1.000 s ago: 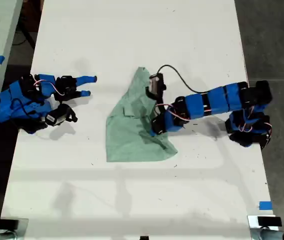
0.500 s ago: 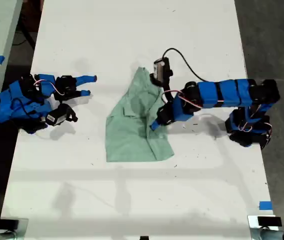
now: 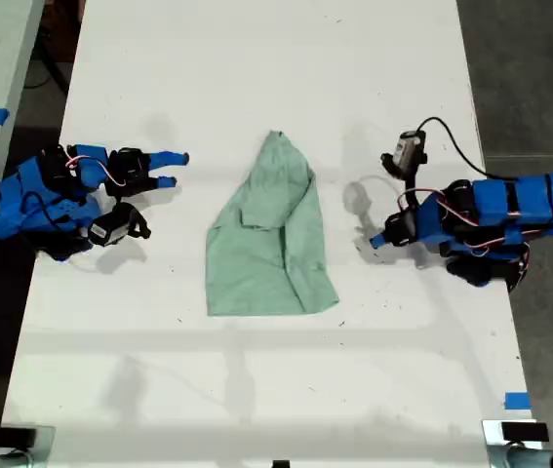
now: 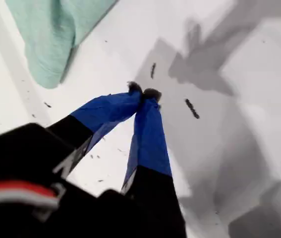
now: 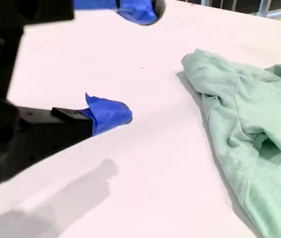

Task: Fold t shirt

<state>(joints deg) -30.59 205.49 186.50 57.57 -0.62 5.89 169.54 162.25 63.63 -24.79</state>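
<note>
Blue-taped fingertips pinched together on nothing, with the mint-green cloth lying free beyond them.

My first gripper (image 4: 144, 93) is closed and empty, its tips touching each other just above the bare white table (image 3: 256, 78); it sits apart from the t shirt (image 3: 271, 234), off the shirt's edge toward the exterior view's right. Past the shirt, on its far side, my second gripper (image 5: 130, 62) hangs with its jaws spread wide and nothing between them, pointing at the narrow end of the wrinkled garment, which lies flat mid-table, tapering to a point.
</note>
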